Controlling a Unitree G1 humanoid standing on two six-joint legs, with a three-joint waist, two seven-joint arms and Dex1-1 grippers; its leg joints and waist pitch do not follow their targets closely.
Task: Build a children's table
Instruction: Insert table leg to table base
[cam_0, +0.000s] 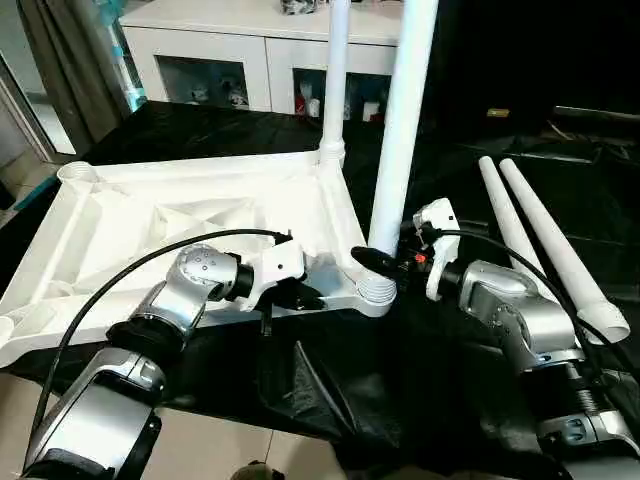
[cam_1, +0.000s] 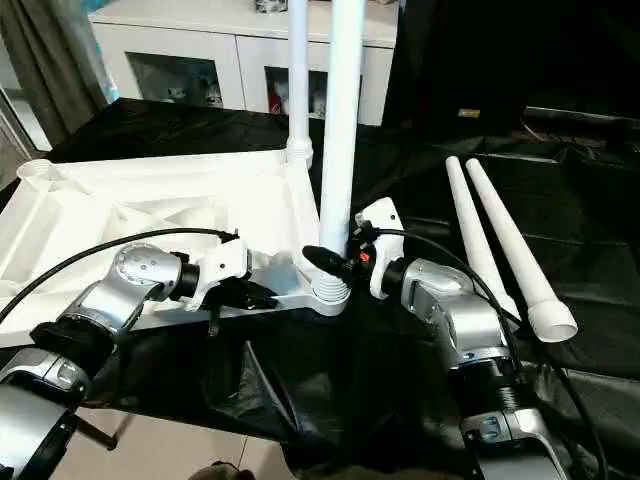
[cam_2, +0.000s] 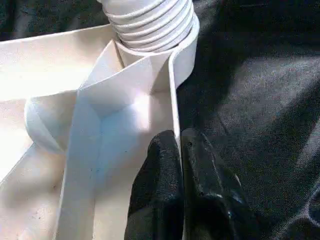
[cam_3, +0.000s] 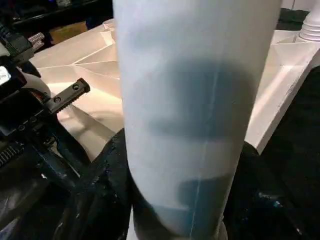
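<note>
Silver forearms are reaching in from the near edge over a black-draped tabletop (cam_0: 200, 135). Lying upside down across its left half is the white plastic children's table panel (cam_0: 130, 215), ribbed underside facing up, round sockets at its corners. Beyond it, at the far side, a white cabinet (cam_0: 230, 45) is standing against the wall. Two white tapered legs are rising upright from the panel: the far leg (cam_0: 336, 70) is sitting in the far right corner socket, and the near leg (cam_0: 403, 120) is standing with its threaded base in the near right corner socket (cam_0: 377, 290). Two loose legs (cam_0: 545, 240) are lying side by side on the black cloth, well to the right. The right tool (cam_0: 395, 258) is gripping the near leg low down, its black fingers (cam_3: 107, 170) pressing on either side of the tube. The left tool (cam_0: 300, 297) is pinching the panel's near rim wall, fingertips (cam_2: 165, 175) closed tight on the thin plastic, just left of that socket.
</note>
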